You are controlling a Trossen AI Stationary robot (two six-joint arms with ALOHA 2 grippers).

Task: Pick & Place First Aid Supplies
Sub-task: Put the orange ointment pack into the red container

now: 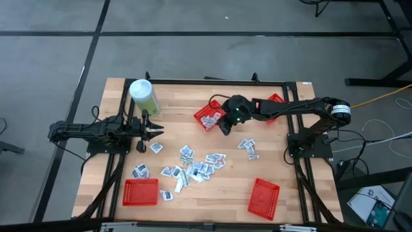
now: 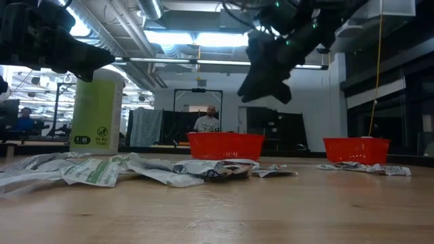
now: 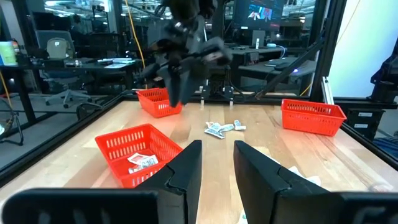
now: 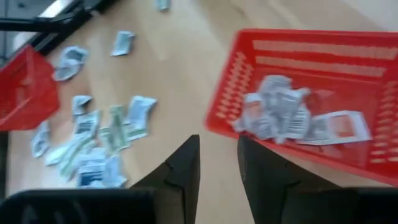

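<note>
Packets [image 1: 193, 164] lay scattered flat mid-table, pointing every which way with no shared long axis, probably dumped loose for sorting. Right gripper [image 1: 224, 128] hovered beside the basket [image 1: 201, 115] already holding some, fingers slightly parted and empty. Left gripper [image 1: 154, 131] waited near the canister [image 1: 144, 96], also narrowly open, holding nothing.

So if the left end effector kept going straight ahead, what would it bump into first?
Probably the red mesh basket holding a few packets, just off its line; depth is unclear, and dead ahead the left end effector sees a few loose packets on the table.
</note>
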